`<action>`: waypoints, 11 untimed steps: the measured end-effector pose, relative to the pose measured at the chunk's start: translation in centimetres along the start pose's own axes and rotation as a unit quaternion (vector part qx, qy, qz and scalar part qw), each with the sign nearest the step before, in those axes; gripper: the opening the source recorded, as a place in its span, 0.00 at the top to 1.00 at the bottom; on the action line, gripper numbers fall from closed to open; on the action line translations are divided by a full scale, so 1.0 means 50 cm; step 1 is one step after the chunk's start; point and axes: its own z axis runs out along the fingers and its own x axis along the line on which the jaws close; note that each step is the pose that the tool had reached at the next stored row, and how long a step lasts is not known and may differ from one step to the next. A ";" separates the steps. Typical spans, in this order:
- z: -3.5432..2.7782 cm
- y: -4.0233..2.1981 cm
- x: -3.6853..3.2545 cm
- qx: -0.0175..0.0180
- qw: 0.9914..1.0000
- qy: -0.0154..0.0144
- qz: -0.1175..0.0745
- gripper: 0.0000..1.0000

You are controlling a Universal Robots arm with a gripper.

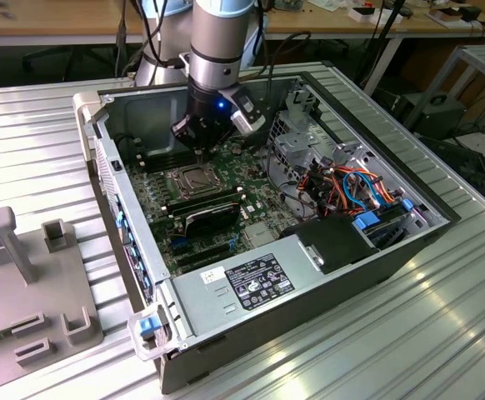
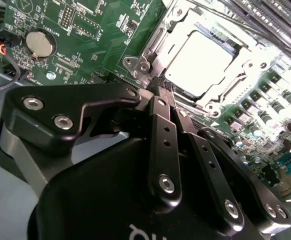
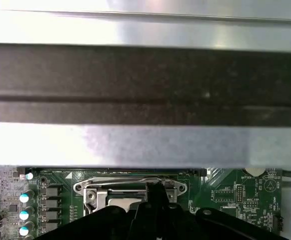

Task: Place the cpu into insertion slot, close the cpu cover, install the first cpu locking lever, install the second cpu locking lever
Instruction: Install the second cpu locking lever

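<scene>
Hovering with my gripper [image 2: 166, 90] clenched and empty at the insertion slot's [image 2: 150, 57] edge, I judge the cpu [image 2: 198, 62] seated inside light, stiff, fragile, best held by its edges.

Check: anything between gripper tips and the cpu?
Second wrist view: the cpu cover rim and corner screws lie between the shut gripper and the cpu.

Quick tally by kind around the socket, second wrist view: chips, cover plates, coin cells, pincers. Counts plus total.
cpu: 1
cpu cover: 1
coin cell battery: 1
pincer: 1
Total: 4
</scene>
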 end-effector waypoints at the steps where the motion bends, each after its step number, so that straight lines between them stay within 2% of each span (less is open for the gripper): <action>1: -0.005 -0.004 0.000 0.000 1.000 0.000 0.000 0.89; 6: -0.016 -0.017 0.000 0.000 1.000 0.000 0.000 0.89; 8: -0.018 -0.033 0.000 0.000 1.000 0.000 0.000 0.89; 11: -0.019 -0.046 0.000 0.000 1.000 0.000 0.000 0.89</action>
